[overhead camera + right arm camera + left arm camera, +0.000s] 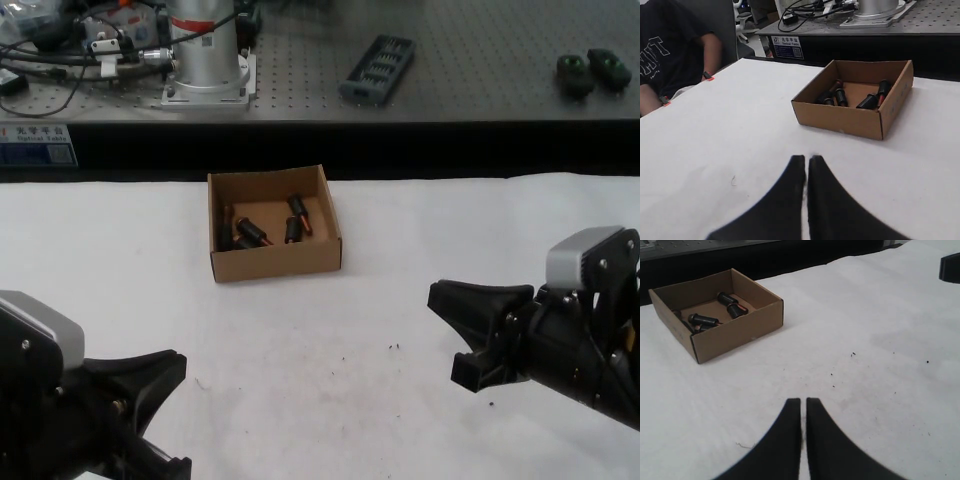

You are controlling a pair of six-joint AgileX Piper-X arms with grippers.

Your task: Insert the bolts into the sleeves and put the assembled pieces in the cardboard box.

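Note:
An open cardboard box (275, 262) rests on the white sheet at the back centre, with several dark bolt-and-sleeve pieces (297, 212) lying inside. From the wrist cameras the box (740, 332) (840, 119) lies well ahead of each gripper, its pieces (702, 319) (840, 95) resting on its floor. My left gripper (803, 401) is shut and holds nothing, low at the near left (175, 365). My right gripper (806, 158) is likewise shut and holds nothing, at the near right (440, 298). Its tip (950, 267) appears at the edge of the left wrist view.
White sheet (330, 350) covers the table between the arms and the box. Behind it is a perforated metal bench with a metal column base (205, 60), a black tool holder (377, 65) and two dark round parts (592, 72).

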